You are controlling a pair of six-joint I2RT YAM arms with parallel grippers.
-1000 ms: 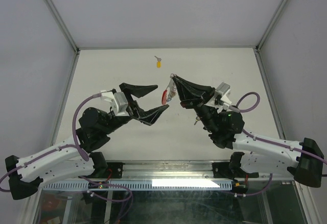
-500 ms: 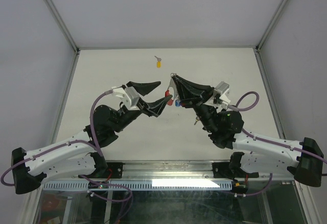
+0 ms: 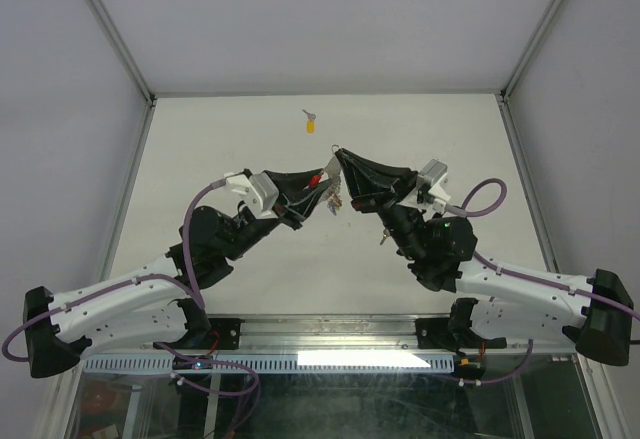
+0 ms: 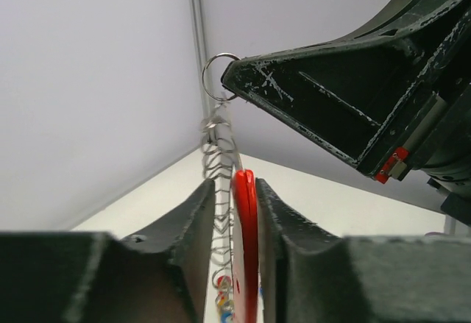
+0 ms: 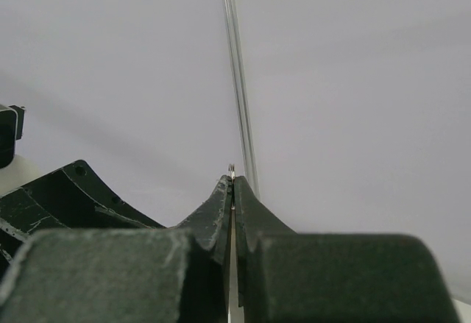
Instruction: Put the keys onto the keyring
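The keyring hangs in mid-air between the arms. Its top wire ring is pinched in my right gripper, which is shut on it; most of the ring pokes out past the tips of that gripper. Below it, the wire links and the red strip pass between the fingers of my left gripper, which is closing on them. Small coloured key heads dangle at the bottom of the links. A loose key with a yellow head lies on the table beyond both grippers.
The white table is bounded by white walls with metal corner posts. Both arms meet over its middle, their bases at the near edge.
My left gripper has moved right to the hanging keyring and narrowed from wide open onto the red strip and links. The right arm has stayed still, holding the top ring.
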